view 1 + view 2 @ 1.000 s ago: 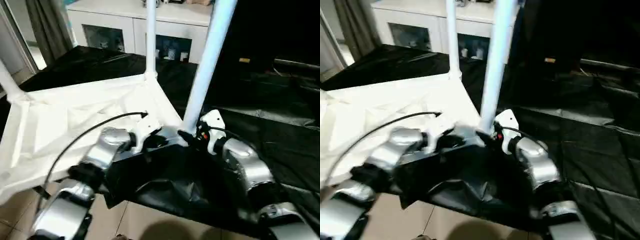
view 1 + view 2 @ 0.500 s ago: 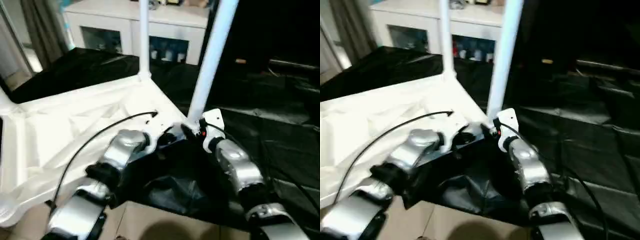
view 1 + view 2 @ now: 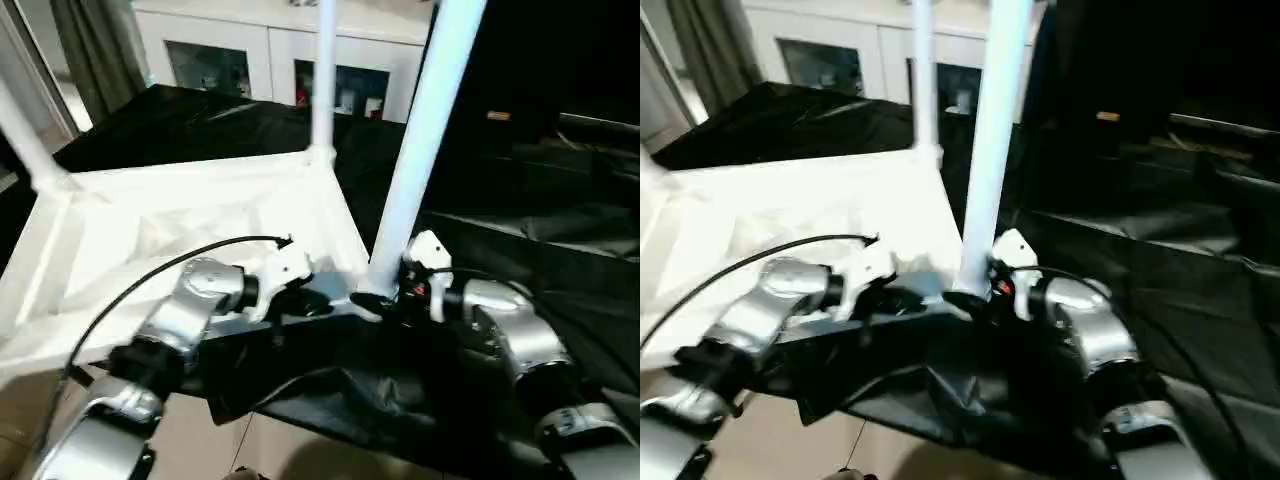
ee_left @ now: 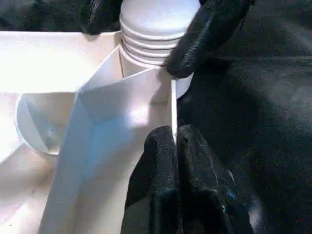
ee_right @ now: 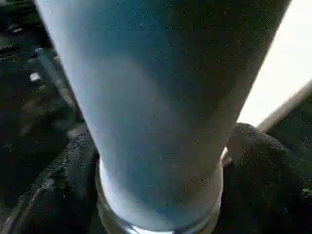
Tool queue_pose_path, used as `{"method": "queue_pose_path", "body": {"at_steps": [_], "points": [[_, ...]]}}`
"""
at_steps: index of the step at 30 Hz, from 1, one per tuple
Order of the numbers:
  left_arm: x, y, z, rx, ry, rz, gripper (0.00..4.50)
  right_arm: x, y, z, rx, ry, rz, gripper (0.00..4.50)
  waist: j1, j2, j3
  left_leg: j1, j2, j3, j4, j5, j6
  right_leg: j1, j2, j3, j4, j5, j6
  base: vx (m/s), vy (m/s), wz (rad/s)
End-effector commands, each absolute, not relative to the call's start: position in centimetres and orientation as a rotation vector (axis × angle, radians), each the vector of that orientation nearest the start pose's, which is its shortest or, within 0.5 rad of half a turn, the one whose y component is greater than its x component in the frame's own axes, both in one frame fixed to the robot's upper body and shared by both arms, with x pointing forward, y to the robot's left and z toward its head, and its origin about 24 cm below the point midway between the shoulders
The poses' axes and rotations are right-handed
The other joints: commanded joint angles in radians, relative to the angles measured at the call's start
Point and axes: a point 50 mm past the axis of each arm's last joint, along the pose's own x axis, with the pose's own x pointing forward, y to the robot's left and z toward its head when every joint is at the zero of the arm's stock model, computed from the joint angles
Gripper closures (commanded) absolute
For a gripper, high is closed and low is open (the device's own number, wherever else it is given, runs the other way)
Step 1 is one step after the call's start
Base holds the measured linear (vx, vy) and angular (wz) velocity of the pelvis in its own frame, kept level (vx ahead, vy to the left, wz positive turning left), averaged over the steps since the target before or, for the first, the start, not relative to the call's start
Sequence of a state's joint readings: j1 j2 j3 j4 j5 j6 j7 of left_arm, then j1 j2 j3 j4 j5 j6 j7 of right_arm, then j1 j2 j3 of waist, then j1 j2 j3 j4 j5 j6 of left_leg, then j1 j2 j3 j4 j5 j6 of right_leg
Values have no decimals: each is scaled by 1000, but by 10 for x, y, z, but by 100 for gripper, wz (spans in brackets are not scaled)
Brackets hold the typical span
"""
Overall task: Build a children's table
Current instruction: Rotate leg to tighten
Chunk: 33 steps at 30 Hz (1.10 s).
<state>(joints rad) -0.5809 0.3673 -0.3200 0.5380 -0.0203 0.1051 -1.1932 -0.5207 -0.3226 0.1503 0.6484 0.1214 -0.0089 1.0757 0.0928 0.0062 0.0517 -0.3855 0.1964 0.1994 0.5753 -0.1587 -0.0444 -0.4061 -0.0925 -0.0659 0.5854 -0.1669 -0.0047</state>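
Room's got a white glass-door cabinet (image 3: 270, 60) along the back wall and grey curtains (image 3: 100, 50) off to the left. My bench (image 3: 520, 250) is draped in crinkly black plastic sheeting.

The small white plastic children's table (image 3: 180, 230) lies upside down on the bench, ribbed underside facing up, hanging a bit past the near edge. I can see three of its long round tube legs standing up from the corner sockets: one at the far left (image 3: 25, 140), one at the far corner (image 3: 322, 80), and the nearest leg (image 3: 425, 130) right in front of me.

Left pincer (image 4: 174, 141) is pressed together on the thin side wall (image 4: 173, 105) of the tabletop, just beside the ribbed base of that nearest leg.

Right pincer (image 3: 385, 300) sits around the bottom of the same leg, one black finger (image 5: 73, 190) on each side. I can't tell whether it's actually squeezing or just spread around it.
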Motion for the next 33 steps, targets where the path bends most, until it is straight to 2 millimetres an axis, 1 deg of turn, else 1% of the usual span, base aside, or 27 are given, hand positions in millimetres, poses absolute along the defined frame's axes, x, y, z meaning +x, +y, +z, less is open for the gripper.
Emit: {"method": "queue_pose_path", "body": {"at_steps": [1, 3, 4, 5, 6, 9, 10, 11, 13, 14, 15, 16, 18, 19, 20, 21, 23, 24, 25, 26, 27, 28, 29, 30, 31, 32, 33], "points": [[306, 125, 48, 384, 461, -1408, 450, 319, -147, 53, -188, 252, 1185, 54, 5, -10, -74, 21, 39, -10, -56, -174, 78, 49, -52, 35, -36, -65, -278, 0, 0, 0], [307, 127, 50, 371, 458, -1407, 450, 318, -148, 54, -190, 254, 1215, 54, 6, -9, -70, 23, 39, -10, -58, -204, 69, 49, -54, 36, -43, -132, -265, 0, 0, 0], [306, 127, 50, 369, 457, -1408, 450, 318, -148, 54, -190, 254, 1218, 70, 7, -9, -69, 24, 40, -10, -59, -213, 65, 48, -54, 36, -46, -150, -261, 0, 0, 0], [307, 127, 50, 371, 455, -1404, 450, 317, -148, 54, -181, 257, 1222, 80, 7, -8, -67, 24, 41, -11, -61, -231, 54, 46, -55, 37, -49, -184, -253, 0, 0, 0], [308, 127, 50, 366, 448, -1394, 450, 317, -148, 53, -165, 258, 1216, 80, 6, -9, -66, 25, 41, -12, -63, -250, 43, 45, -55, 38, -52, -217, -244, 0, 0, 0], [309, 125, 52, 356, 430, -1372, 450, 317, -146, 51, -129, 259, 1196, 100, 5, -10, -64, 26, 40, -14, -64, -279, 26, 42, -56, 39, -55, -263, -229, 0, 0, 0], [309, 124, 52, 354, 427, -1366, 450, 317, -146, 49, -120, 261, 1186, 111, 5, -7, -64, 27, 40, -14, -65, -288, 19, 41, -56, 40, -57, -279, -223, 0, 0, 0], [312, 122, 52, 359, 416, -1334, 450, 318, -144, 46, -116, 268, 1142, 111, 3, -8, -64, 27, 41, -15, -67, -291, 13, 40, -55, 40, -57, -284, -220, 0, 0, 0], [318, 119, 51, 364, 401, -1260, 450, 320, -142, 38, -110, 284, 1042, 133, 1, -8, -63, 29, 39, -16, -67, -296, 5, 37, -56, 41, -60, -290, -215, 0, 0, 0], [326, 115, 50, 377, 398, -1170, 450, 321, -139, 30, -85, 298, 936, 141, -2, -8, -63, 28, 38, -17, -68, -299, -3, 36, -55, 42, -61, -303, -209, 0, 0, 0], [326, 115, 50, 377, 398, -1170, 450, 321, -139, 30, -85, 298, 936, 141, -4, -9, -64, 29, 36, -17, -68, -300, -6, 36, -55, 41, -64, -309, -206, 0, 0, 0], [330, 112, 48, 373, 404, -1126, 450, 321, -134, 24, -72, 306, 880, 160, -4, -7, -63, 30, 34, -19, -69, -311, -14, 36, -56, 40, -66, -338, -190, 0, 0, 0], [332, 107, 47, 371, 402, -1097, 450, 321, -130, 20, -63, 313, 840, 169, -4, -10, -62, 31, 34, -19, -70, -323, -15, 36, -57, 40, -71, -361, -180, 0, 0, 0], [336, 99, 47, 356, 393, -1065, 450, 320, -123, 14, -53, 326, 787, 170, -7, -6, -59, 29, 34, -19, -71, -330, -15, 32, -57, 42, -74, -376, -174, 0, 0, 0], [337, 96, 48, 351, 391, -1057, 450, 320, -120, 13, -50, 329, 773, 173, -5, -8, -60, 35, 33, -20, -70, -351, -21, 29, -57, 41, -78, -399, -167, 0, 0, 0], [339, 91, 48, 351, 382, -1030, 450, 320, -115, 9, -52, 339, 736, 173, -6, -6, -60, 32, 31, -22, -71, -355, -22, 32, -57, 40, -79, -416, -159, 0, 0, 0], [341, 84, 49, 344, 378, -1014, 450, 320, -110, 7, -57, 346, 698, 175, -8, -6, -58, 35, 32, -23, -72, -381, -25, 29, -57, 39, -84, -442, -148, 0, 0, 0], [343, 77, 50, 340, 370, -993, 450, 323, -104, 6, -56, 354, 644, 176, -7, 0, -58, 37, 32, -24, -72, -386, -28, 27, -57, 39, -85, -446, -147, 0, 0, 0], [345, 66, 51, 331, 359, -979, 450, 326, -94, 6, -48, 358, 591, 176, -13, -4, -56, 38, 30, -27, -74, -411, -40, 25, -56, 37, -88, -478, -140, 0, 0, 0], [345, 63, 52, 328, 355, -978, 450, 328, -90, 7, -44, 357, 582, 176, -15, -4, -54, 38, 28, -28, -75, -422, -42, 25, -56, 36, -91, -497, -134, 0, 0, 0], [345, 61, 52, 324, 353, -983, 450, 329, -86, 9, -39, 348, 591, 176, -13, -5, -56, 42, 28, -30, -74, -436, -41, 23, -59, 34, -96, -525, -121, 0, 0, 0], [345, 60, 52, 324, 352, -983, 450, 329, -86, 9, -39, 347, 592, 176, -13, -5, -56, 41, 28, -31, -74, -437, -38, 24, -60, 35, -97, -526, -118, 0, 0, 0], [345, 59, 53, 323, 350, -985, 450, 329, -82, 10, -36, 337, 601, 176, -13, -4, -58, 35, 29, -32, -76, -431, -32, 28, -60, 34, -96, -513, -114, 0, 0, 0], [345, 60, 53, 318, 345, -1005, 450, 330, -79, 15, -30, 307, 636, 176, -13, -5, -57, 35, 30, -32, -77, -428, -29, 28, -59, 35, -96, -504, -113, 0, 0, 0], [344, 60, 53, 318, 344, -1017, 450, 330, -78, 17, -26, 297, 647, 121, -12, -6, -59, 34, 31, -31, -78, -419, -24, 29, -58, 35, -93, -471, -121, 0, 0, 0], [343, 62, 53, 321, 344, -1035, 450, 330, -79, 19, -10, 288, 665, 107, -12, -6, -59, 33, 30, -30, -78, -416, -22, 29, -58, 36, -93, -461, -124, 0, 0, 0], [342, 64, 52, 325, 344, -1047, 450, 331, -80, 20, 2, 283, 677, 107, -11, -5, -60, 33, 31, -30, -79, -412, -20, 30, -59, 36, -91, -450, -128, 0, 0, 0]]}}
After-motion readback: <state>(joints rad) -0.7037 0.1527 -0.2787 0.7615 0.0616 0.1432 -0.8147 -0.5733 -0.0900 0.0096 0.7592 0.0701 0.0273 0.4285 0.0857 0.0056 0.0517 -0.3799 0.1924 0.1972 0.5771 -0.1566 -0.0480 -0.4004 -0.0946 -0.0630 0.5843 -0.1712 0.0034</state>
